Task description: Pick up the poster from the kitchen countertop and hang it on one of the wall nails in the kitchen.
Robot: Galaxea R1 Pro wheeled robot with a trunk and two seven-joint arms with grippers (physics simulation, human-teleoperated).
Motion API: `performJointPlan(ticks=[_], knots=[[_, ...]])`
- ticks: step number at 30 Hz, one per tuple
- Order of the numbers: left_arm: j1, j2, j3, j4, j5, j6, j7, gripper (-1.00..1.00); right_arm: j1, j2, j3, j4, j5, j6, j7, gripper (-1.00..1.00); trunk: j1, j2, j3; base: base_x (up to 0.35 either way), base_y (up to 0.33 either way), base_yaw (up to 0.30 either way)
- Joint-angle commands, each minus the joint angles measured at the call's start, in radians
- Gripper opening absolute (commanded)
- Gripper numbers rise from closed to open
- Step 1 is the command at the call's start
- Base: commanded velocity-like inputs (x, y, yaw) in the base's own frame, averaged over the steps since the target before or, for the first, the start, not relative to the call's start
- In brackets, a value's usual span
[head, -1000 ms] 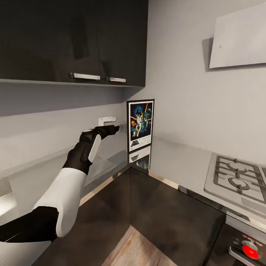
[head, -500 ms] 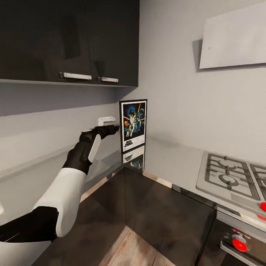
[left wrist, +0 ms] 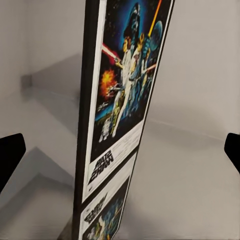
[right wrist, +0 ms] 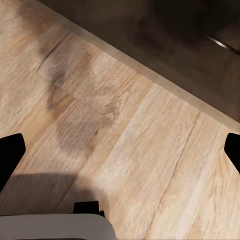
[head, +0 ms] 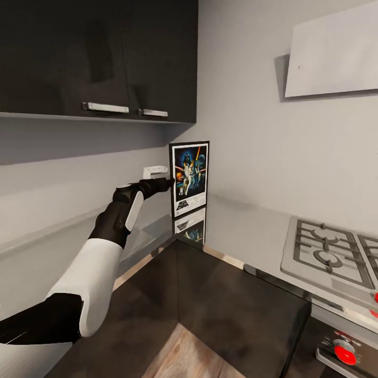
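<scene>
The Star Wars poster (head: 189,178) stands upright in the corner on the pale grey kitchen countertop (head: 247,223), leaning against the wall, its reflection showing on the worktop below. My left gripper (head: 168,182) is stretched out at mid-height of the poster, just off its left edge. In the left wrist view the poster (left wrist: 125,105) appears almost edge-on between the wide-apart fingertips (left wrist: 10,155) of the open left gripper (left wrist: 120,150), not touching them. My right gripper (right wrist: 120,155) hangs open over the wooden floor, holding nothing. The wall nails are out of view.
Dark upper cabinets (head: 100,58) hang above my left arm. The white piece just above the left gripper is part of it. A gas hob (head: 331,252) lies on the right, under a white hood panel (head: 336,52). Dark base cabinets (head: 236,310) stand below the worktop.
The camera has turned, so the whole scene sits further left than a second ago. My left gripper has crept slightly closer to the poster's left edge.
</scene>
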Motion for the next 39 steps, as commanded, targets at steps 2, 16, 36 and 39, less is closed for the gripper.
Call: performJointPlan(ticks=[2,16,36,39], knots=[[-0.001,0.0,0.001,-0.001,0.008,0.006,0.0,1.0,0.001,0.0,0.002,-0.002,0.001,0.0,-0.004,1.0,0.0,0.0,-0.001,0.254,0.0,0.0],[-0.001,0.0,0.001,-0.001,0.006,0.007,0.0,1.0,0.001,0.0,0.002,-0.002,0.002,0.002,-0.003,1.0,0.0,0.0,-0.001,0.099,0.0,0.0],[-0.001,0.001,0.001,-0.004,0.006,0.008,0.0,1.0,0.001,0.001,0.002,-0.002,0.002,0.0,-0.003,1.0,0.0,0.0,-0.001,0.035,0.0,0.0],[-0.001,0.001,0.001,-0.005,0.006,0.008,0.0,1.0,0.001,0.001,0.002,-0.002,0.001,0.0,-0.003,1.0,0.0,0.0,-0.001,0.154,0.0,0.0]])
